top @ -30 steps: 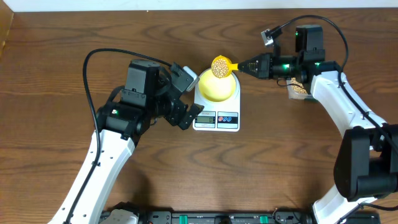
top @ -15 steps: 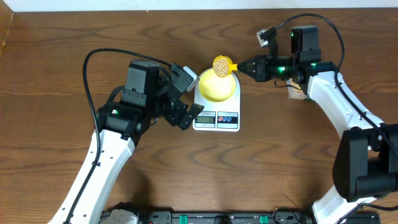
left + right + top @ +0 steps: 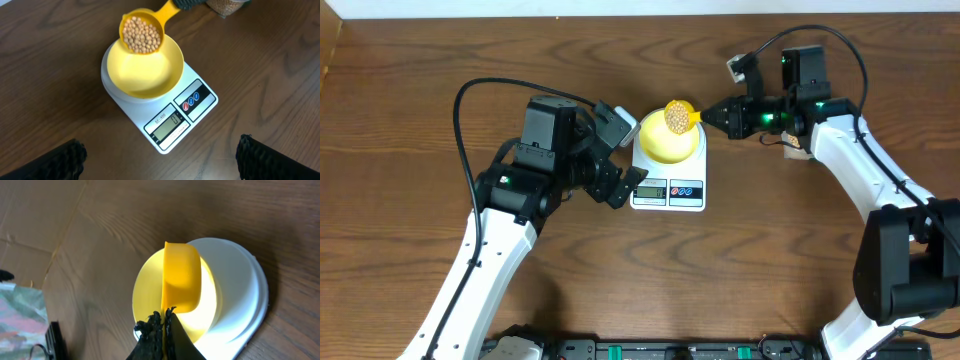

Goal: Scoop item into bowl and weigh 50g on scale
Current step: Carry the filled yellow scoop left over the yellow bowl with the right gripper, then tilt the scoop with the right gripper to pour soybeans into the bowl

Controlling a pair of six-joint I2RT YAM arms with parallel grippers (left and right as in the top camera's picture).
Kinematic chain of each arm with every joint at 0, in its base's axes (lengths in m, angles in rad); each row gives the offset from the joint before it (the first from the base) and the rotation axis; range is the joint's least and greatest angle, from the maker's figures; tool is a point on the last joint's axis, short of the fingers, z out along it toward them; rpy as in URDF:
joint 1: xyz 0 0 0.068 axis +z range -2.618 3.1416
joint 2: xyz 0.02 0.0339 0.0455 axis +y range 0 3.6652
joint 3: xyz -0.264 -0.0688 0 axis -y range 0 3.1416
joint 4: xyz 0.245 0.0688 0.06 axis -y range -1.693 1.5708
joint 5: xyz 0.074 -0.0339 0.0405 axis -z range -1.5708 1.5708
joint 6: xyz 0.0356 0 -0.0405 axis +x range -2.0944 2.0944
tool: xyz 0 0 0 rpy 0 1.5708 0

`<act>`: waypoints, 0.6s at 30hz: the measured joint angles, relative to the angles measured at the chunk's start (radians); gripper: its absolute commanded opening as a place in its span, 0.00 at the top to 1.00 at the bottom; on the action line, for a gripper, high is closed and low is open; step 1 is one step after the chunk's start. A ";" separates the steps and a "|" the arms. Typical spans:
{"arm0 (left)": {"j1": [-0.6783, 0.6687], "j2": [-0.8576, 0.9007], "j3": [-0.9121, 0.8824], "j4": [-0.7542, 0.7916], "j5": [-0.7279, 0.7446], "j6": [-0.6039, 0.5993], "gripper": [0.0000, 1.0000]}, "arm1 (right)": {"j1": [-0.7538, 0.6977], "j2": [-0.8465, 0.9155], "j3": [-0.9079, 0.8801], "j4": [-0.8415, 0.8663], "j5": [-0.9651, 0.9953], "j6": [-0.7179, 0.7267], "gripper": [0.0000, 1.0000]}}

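My right gripper clamps the scoop of beans over the bowl on the scale; left gripper wide.

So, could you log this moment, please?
right jaws: shut on yellow plastic scoop | small tan beans: in scoop | pale-yellow round bowl: empty, on white digital scale | left jaws: open

The scoop barred the bowl from above; the left gripper flanked the scale's left side; the table toward its near edge lay open.
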 measured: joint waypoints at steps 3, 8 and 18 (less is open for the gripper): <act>0.000 0.000 0.000 0.000 0.000 0.000 0.02 | 0.010 0.000 0.000 -0.008 -0.001 -0.038 0.99; 0.000 0.000 0.000 0.000 0.000 0.000 0.02 | 0.012 0.000 0.000 -0.015 -0.001 -0.090 0.99; 0.000 0.000 0.000 0.000 0.000 0.000 0.03 | 0.014 0.000 0.000 -0.018 0.000 -0.285 0.99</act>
